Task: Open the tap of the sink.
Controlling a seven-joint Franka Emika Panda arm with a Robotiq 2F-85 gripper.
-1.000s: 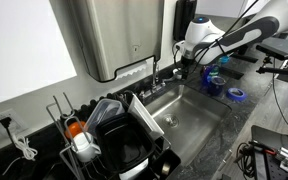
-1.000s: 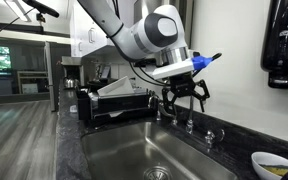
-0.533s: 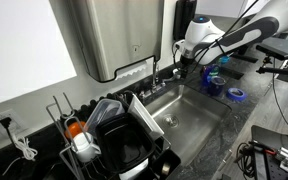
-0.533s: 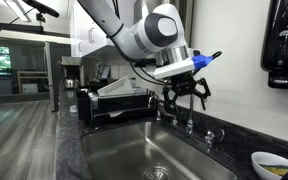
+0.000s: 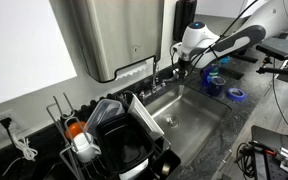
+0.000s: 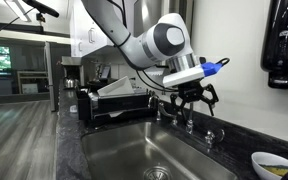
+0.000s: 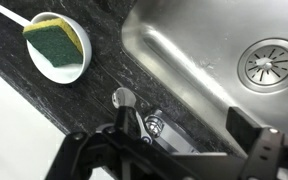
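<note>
The sink [image 5: 196, 118] is a steel basin with a round drain [image 7: 271, 62]; it shows in both exterior views [image 6: 124, 150]. The small chrome tap [image 6: 190, 124] stands on the back rim, with short handles beside a thin spout [image 5: 155, 72]. My gripper [image 6: 191, 98] is open and hangs just above the tap's handles, touching nothing. In the wrist view the gripper [image 7: 164, 152] has its dark fingers [image 7: 248, 133] spread, with a chrome tap handle [image 7: 124, 98] and its base [image 7: 154, 124] between and below them.
A black dish rack [image 5: 114, 135] with dishes stands beside the basin. A large steel dispenser box [image 5: 109, 35] hangs above the tap. A white dish with a sponge [image 7: 56, 42] sits on the dark counter. A blue tape roll [image 5: 237, 95] lies near the sink.
My gripper has shifted a little along the back rim and turned at the wrist; it stays open above the tap. Nothing else has moved.
</note>
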